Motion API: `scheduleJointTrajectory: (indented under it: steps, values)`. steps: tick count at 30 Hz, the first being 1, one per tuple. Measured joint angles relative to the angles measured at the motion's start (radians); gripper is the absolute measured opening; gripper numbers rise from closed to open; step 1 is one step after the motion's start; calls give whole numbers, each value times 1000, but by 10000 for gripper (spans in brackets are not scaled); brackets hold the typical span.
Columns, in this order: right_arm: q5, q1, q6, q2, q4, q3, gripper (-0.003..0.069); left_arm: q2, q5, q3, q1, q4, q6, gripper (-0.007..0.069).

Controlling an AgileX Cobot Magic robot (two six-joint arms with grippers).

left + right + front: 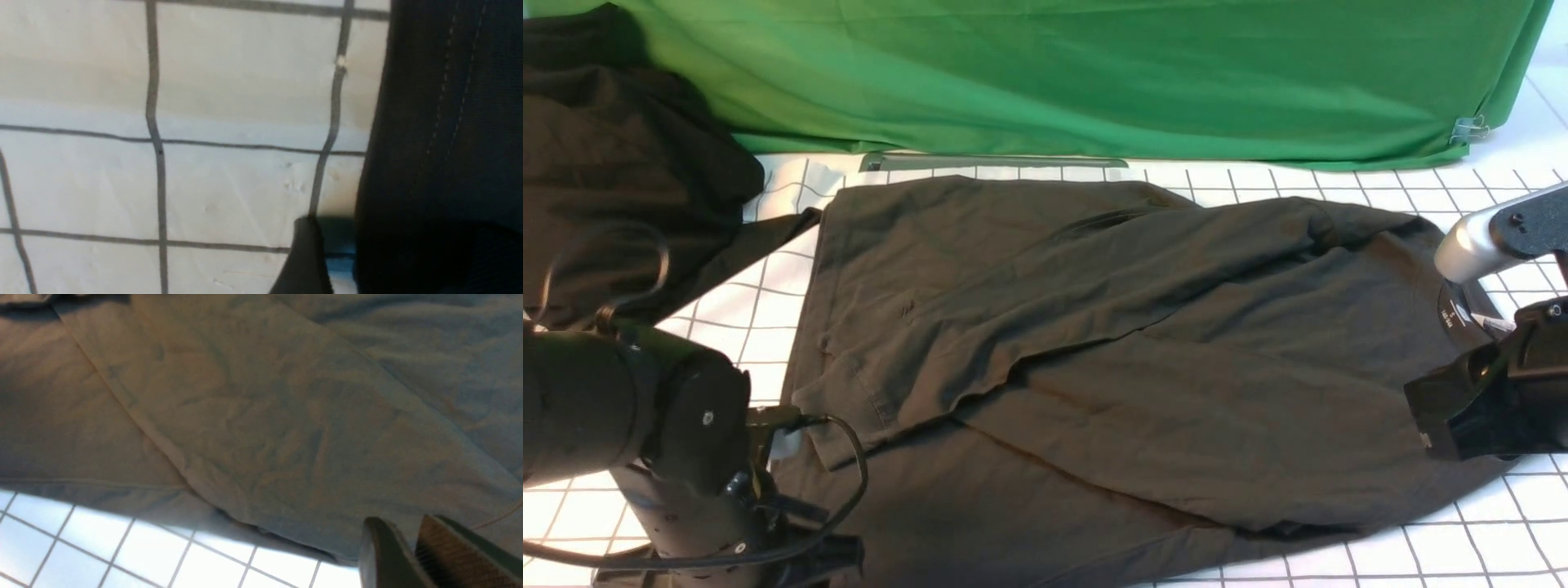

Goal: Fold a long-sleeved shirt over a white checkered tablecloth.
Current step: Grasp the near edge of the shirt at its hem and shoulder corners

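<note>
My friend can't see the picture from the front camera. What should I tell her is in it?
A dark olive long-sleeved shirt lies creased, sleeves folded inward, on a white checkered tablecloth, between two black robot arms.

From here I see the green cloth [1094, 73]; left of it, black fabric [621, 171] lies bunched; a metal clip [1470, 128] grips its right corner.

You will see matte black arm housings [698, 416] with small silver screws [708, 417], a black looped cable [854, 490], and a silver-grey cylindrical section [1470, 247] on the right arm.
</note>
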Motion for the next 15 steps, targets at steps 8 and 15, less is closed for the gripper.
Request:
scheduleJointTrajectory:
  steps: [8, 15]
  values:
    - [268, 0, -87, 35, 1, -138, 136, 1, -36, 7, 0, -22, 30, 345]
    - [434, 1, -161, 173, 2, -196, 150, -7, -54, 7, -2, -51, 125, 27]
